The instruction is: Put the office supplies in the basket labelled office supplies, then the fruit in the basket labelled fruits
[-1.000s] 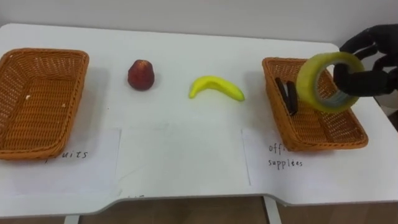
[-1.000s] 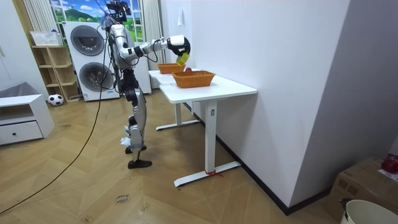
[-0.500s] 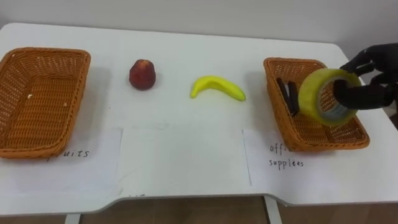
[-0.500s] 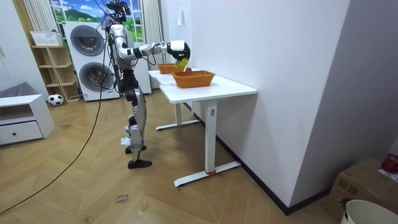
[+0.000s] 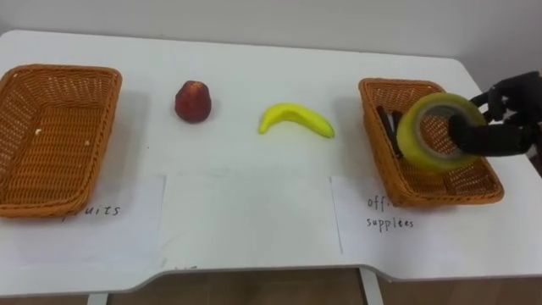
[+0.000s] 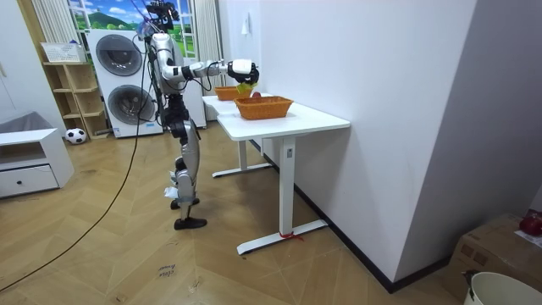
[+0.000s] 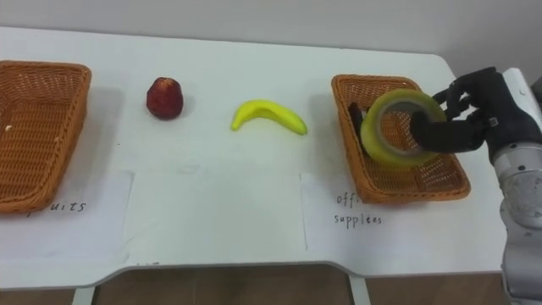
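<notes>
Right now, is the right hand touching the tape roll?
Touching. In the right eye view the right hand pinches the tape roll, thumb through its hole.

Bright, even light covers the white table (image 5: 254,76), with a faint soft shadow beside the office basket (image 5: 398,83).

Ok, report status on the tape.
Right hand shut on tape, over the supplies basket. Apple and banana unsorted on the table. Nothing in the way.
</notes>
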Robot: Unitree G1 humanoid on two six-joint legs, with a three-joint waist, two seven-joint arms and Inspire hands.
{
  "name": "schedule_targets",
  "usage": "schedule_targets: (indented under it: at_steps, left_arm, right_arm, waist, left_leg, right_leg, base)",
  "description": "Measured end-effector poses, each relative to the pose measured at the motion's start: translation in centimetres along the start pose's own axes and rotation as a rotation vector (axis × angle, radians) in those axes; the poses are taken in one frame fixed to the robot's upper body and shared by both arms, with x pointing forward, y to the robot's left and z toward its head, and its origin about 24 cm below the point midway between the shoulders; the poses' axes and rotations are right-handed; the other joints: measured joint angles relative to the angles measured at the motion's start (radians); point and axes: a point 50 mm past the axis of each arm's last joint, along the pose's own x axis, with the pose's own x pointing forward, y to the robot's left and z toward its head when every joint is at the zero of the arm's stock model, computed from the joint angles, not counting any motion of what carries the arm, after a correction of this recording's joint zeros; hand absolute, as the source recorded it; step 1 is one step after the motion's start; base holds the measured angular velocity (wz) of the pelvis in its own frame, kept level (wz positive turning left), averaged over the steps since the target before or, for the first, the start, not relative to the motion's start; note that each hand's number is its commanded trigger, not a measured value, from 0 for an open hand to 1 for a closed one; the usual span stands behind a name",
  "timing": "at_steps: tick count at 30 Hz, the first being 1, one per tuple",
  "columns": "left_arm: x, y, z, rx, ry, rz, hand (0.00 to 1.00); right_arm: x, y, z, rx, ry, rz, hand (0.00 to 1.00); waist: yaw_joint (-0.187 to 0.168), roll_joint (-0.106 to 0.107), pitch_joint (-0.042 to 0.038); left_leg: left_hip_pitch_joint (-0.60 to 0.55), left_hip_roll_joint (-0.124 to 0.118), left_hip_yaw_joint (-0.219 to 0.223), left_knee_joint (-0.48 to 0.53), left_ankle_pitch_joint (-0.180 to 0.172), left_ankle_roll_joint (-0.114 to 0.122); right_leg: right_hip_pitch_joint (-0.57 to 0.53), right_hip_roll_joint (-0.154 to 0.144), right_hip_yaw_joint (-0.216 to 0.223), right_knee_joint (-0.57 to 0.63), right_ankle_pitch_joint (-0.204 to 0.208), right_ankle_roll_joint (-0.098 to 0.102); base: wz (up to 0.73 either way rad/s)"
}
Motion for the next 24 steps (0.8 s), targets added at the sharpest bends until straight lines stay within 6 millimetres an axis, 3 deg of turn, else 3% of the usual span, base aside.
schedule_targets:
  at_steps: [10,11,12,13,24]
  left_arm:
    - [-0.06,0.15,-0.30,0.002,0.008,0.004,0.00]
    - [-0.07,0.16,-0.33,0.002,0.008,0.005,0.00]
    - [-0.07,0.17,-0.35,0.002,0.009,0.005,0.00]
    - [-0.08,0.18,-0.37,0.002,0.010,0.006,0.00]
    - [-0.11,0.28,-0.30,0.003,0.006,0.021,0.00]
  right_arm:
    - [0.00,0.00,0.00,0.000,0.000,0.000,1.00]
    - [0.00,0.00,0.00,0.000,0.000,0.000,0.92]
    - [0.00,0.01,-0.01,0.000,0.000,0.000,0.65]
    - [0.00,0.01,-0.01,0.000,0.001,0.000,0.00]
    - [-0.06,0.08,-0.13,-0.034,0.011,0.000,0.00]
  waist:
    - [-0.001,0.000,0.0002]
    - [-0.001,0.000,0.0002]
    - [0.000,-0.001,0.0007]
    - [0.001,-0.001,0.0020]
    - [0.013,0.002,0.0026]
  left_leg:
    - [0.000,0.000,-0.002,0.000,0.000,0.000]
    - [0.000,0.000,-0.003,0.000,0.000,0.000]
    - [0.002,0.000,-0.005,0.000,0.000,0.000]
    - [0.005,0.000,-0.007,0.000,0.000,0.000]
    - [0.014,0.001,-0.009,-0.003,0.000,0.000]
  right_leg:
    - [0.002,0.000,-0.001,0.000,0.000,0.000]
    - [0.002,0.000,-0.002,0.000,0.000,0.000]
    - [0.004,0.000,-0.003,0.000,0.000,0.000]
    - [0.008,0.000,-0.003,-0.001,0.000,0.000]
    - [0.016,0.001,-0.008,-0.001,0.000,0.000]
  base:
    - [0.00]
    - [0.00]
    - [0.03]
    - [0.04]
    - [0.00]
